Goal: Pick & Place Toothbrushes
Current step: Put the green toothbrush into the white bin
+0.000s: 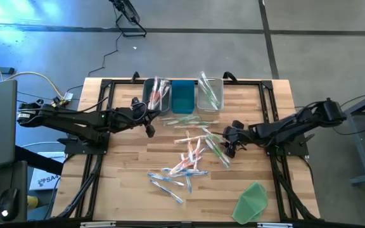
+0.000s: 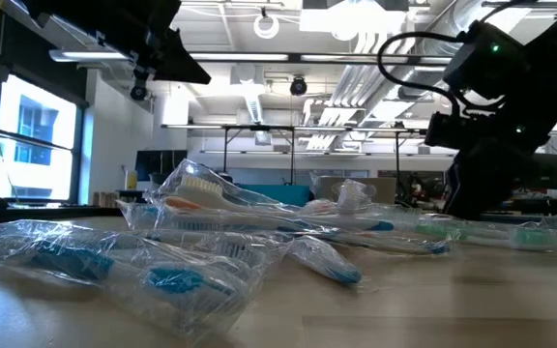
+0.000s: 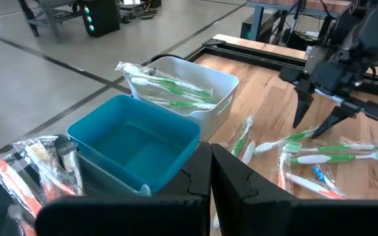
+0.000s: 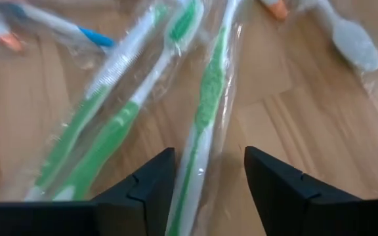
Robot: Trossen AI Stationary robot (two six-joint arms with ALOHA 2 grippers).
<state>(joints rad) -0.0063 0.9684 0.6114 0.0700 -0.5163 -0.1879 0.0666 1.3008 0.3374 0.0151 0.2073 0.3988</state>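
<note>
right gripper [image 1: 231,143] poised, fingers apart, over loose toothbrushes [image 1: 192,152] on the wooden table [image 1: 125,183].

high view: 3 bins line the far edge, a grey bin [image 1: 155,94] with pink brushes, an empty blue bin [image 1: 182,96], a clear bin [image 1: 210,94] with green ones, seemingly sorted by colour; a green sheet [image 1: 251,201] lies near right. the left gripper [image 1: 148,123] waits, fingers together, by the bins. low view: crinkled wrappers overlap, likely snagging neighbours. left wrist view: the right gripper hangs just above green brushes. right wrist view: its spread fingers straddle 1 wrapped green toothbrush [image 4: 205,98], 2 others just beside.
</note>
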